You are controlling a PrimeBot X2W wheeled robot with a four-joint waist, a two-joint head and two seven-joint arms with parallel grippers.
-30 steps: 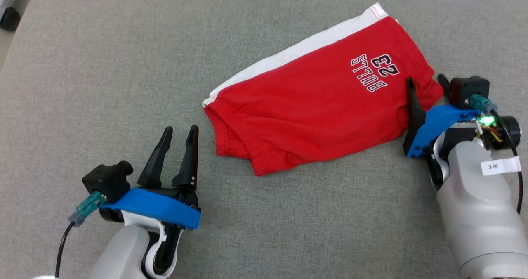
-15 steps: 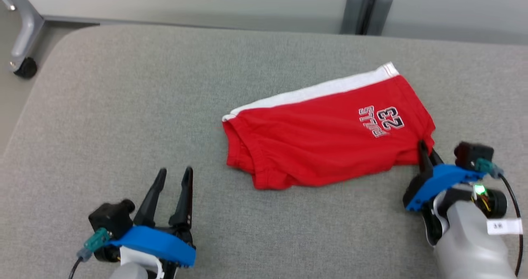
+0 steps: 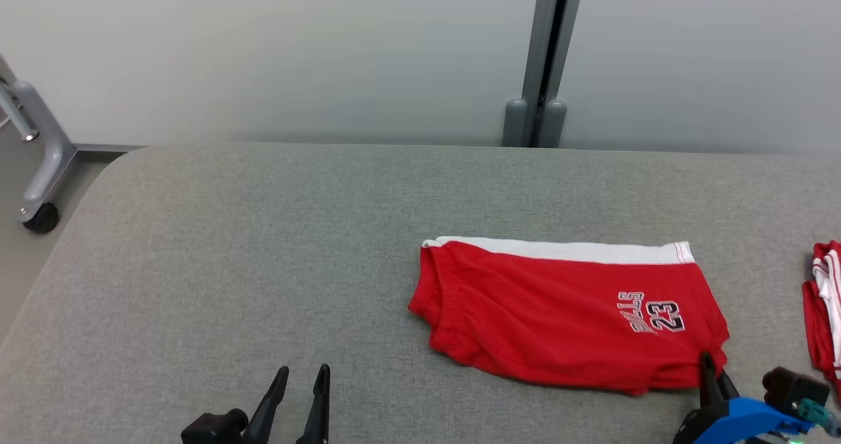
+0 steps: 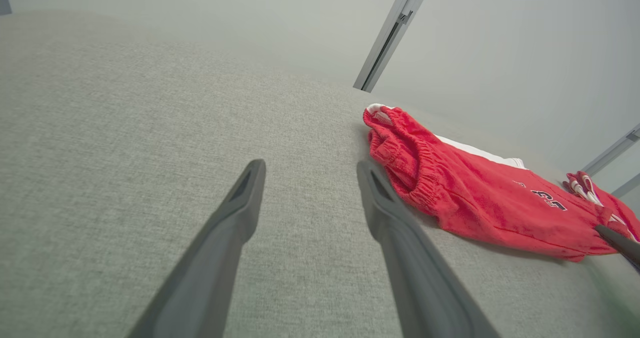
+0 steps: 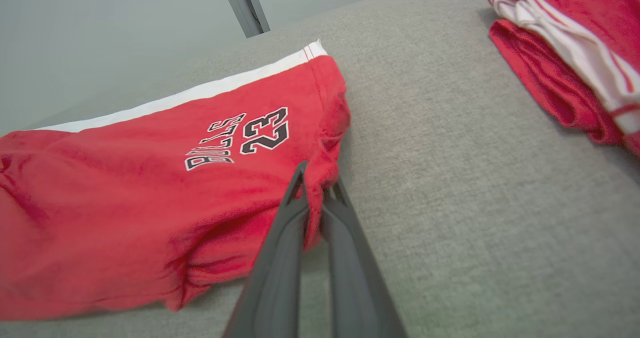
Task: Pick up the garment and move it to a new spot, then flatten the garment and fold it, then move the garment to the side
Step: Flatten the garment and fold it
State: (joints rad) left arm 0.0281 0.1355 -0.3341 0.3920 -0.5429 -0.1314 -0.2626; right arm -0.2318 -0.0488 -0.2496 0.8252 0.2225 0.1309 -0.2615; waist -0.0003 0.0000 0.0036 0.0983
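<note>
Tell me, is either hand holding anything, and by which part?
The right hand pinches the red shorts at the leg-hem corner near the 23 print; the left hand is open and empty.

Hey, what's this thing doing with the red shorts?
The robot's right gripper is shut on a corner of the red shorts, which lie on the grey padded table. Its left gripper sits open to the side, touching nothing. Another red and white garment lies further right.
</note>
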